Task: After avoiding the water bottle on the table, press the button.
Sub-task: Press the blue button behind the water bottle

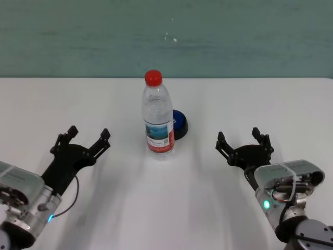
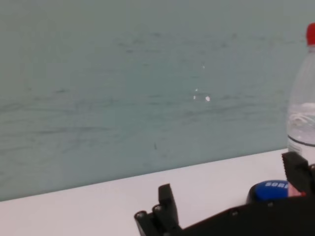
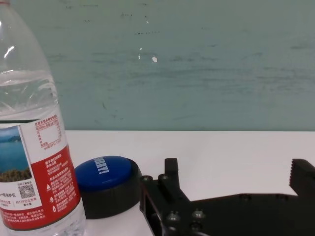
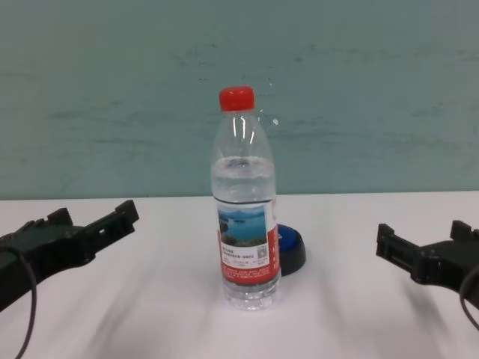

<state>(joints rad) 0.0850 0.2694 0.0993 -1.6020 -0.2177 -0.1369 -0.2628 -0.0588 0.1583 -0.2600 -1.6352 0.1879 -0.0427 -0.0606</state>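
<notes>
Item: water bottle (image 1: 157,115), upright at tabletop (image 1: 234,99) centre, long axis vertical, red cap up.
Item: button (image 1: 180,124), just behind the bottle on your right side, dome facing up, partly hidden.
Left gripper (image 1: 88,137) and right gripper (image 1: 243,141): jaws wide, empty, flanking, well apart from both.
Hazard: a straight reach may clip the tall bottle and topple it; you should approach from the right.

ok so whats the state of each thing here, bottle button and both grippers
water bottle: upright on the table, red cap on
button: unpressed, just behind the bottle on its right, untouched
left gripper: open, empty, left of the bottle
right gripper: open, empty, right of the bottle
</notes>
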